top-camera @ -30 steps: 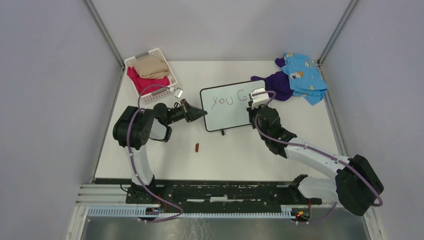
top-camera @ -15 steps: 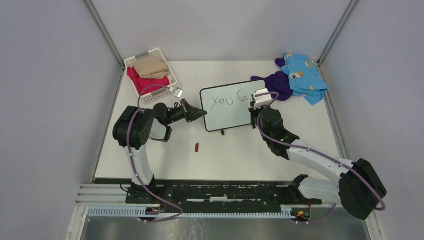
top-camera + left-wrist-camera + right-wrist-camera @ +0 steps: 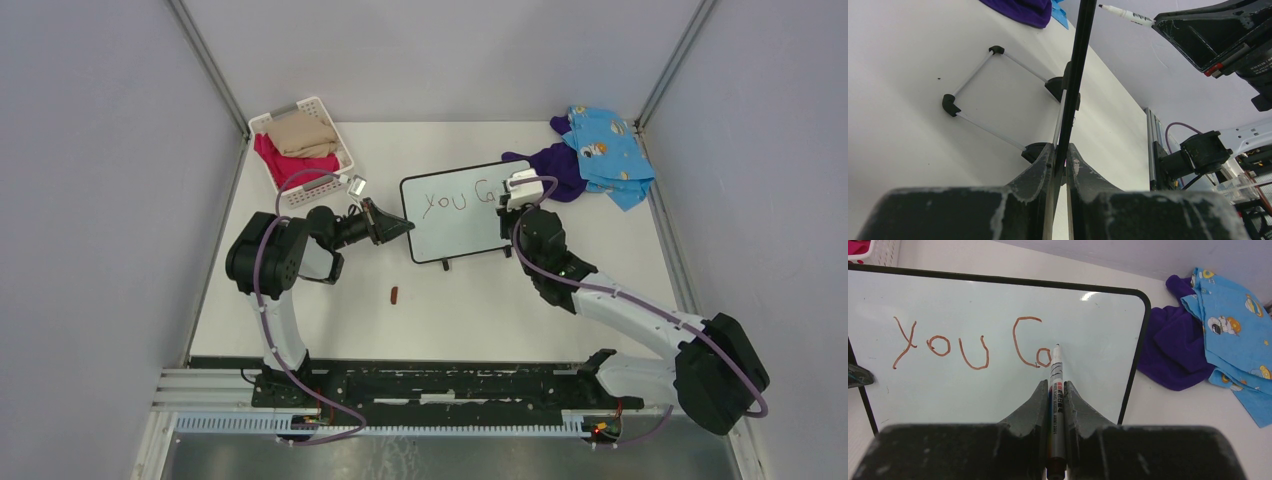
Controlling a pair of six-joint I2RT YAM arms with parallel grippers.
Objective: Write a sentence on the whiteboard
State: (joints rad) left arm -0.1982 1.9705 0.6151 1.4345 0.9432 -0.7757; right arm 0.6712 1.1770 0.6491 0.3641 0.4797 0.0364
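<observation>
Shifted right, your right gripper [image 3: 1057, 388], clenched on the marker [image 3: 1056, 367], extends the sentence [image 3: 973, 367]; bare whiteboard [image 3: 1093, 355] lies right of its tip, left gripper [image 3: 1061, 152] clamping the left edge.

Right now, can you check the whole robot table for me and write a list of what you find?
Surface: white table, with one small dark red piece lying on it.
Job's things: whiteboard propped up; sentence reads "you" plus two more letters, unfinished.
Clutter: basket holding tan cloth and pink cloth; purple cloth and blue patterned cloth at the far right.
Grippers: left gripper shut on the whiteboard's edge; right gripper shut on a marker, tip at the last letter.
Cables: purple cables run along both arms.
Surroundings: grey walls; metal rail at the near edge.
</observation>
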